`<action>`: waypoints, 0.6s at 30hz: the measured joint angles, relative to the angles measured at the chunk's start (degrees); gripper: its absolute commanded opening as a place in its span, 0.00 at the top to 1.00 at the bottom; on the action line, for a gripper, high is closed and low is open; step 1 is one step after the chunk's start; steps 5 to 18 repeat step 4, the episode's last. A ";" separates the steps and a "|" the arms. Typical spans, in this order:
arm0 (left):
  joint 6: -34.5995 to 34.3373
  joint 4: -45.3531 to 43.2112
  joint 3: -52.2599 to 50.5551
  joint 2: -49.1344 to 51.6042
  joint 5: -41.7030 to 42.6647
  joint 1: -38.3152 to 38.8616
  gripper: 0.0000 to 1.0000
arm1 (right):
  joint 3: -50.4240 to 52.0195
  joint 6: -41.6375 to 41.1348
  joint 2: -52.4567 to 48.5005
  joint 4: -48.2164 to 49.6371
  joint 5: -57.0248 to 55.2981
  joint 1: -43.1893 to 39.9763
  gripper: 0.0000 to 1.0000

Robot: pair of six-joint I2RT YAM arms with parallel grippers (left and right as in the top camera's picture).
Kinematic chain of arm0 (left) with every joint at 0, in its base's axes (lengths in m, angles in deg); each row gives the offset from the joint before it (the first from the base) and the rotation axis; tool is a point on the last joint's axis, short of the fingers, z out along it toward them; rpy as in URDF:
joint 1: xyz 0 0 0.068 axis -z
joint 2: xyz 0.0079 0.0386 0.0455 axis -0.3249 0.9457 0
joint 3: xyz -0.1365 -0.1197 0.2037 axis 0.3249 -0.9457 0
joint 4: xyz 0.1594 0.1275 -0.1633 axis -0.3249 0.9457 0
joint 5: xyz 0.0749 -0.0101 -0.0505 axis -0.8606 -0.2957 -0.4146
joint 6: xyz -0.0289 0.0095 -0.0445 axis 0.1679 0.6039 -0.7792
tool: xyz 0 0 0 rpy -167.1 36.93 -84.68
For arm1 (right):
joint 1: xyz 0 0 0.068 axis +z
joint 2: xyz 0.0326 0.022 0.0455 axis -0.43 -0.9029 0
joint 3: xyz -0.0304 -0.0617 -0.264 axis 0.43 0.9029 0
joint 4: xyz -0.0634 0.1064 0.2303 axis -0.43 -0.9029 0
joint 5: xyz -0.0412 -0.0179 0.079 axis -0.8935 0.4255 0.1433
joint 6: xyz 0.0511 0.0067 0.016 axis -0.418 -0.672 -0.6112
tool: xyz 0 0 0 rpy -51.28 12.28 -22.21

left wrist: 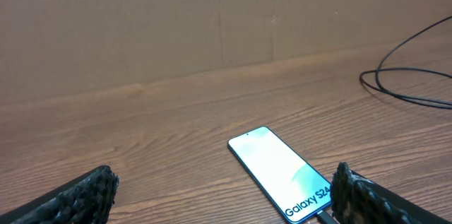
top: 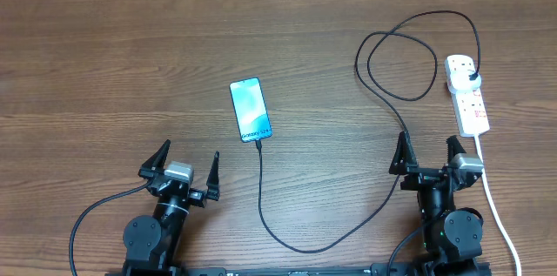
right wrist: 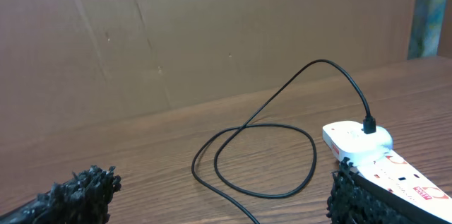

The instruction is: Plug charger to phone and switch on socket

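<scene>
phone: flat on the table, screen lit, at 1 o'clock from the left gripper
socket: at 1 o'clock from the right gripper
charger: tip meets the phone's 6 o'clock edge; the cable loops off toward 3 o'clock; its plug sits in the socket's 12 o'clock end
left gripper: jaws apart, holding nothing
right gripper: jaws apart, holding nothing

The socket switches (red-marked) are too small to read.

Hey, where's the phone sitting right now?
In the overhead view the phone lies screen up a little left of centre, just beyond and right of the left pincer, with the black charger cable reaching its near end.
</scene>
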 measured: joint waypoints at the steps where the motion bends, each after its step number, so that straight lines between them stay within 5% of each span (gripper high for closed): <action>1: 0.00 0.00 0.00 0.00 0.00 0.00 0.00 | 0.00 0.00 0.00 0.00 0.02 0.00 0.00; 18: 0.00 0.00 0.00 0.00 -0.02 0.00 0.00 | 0.00 0.00 0.00 0.00 0.00 0.00 0.00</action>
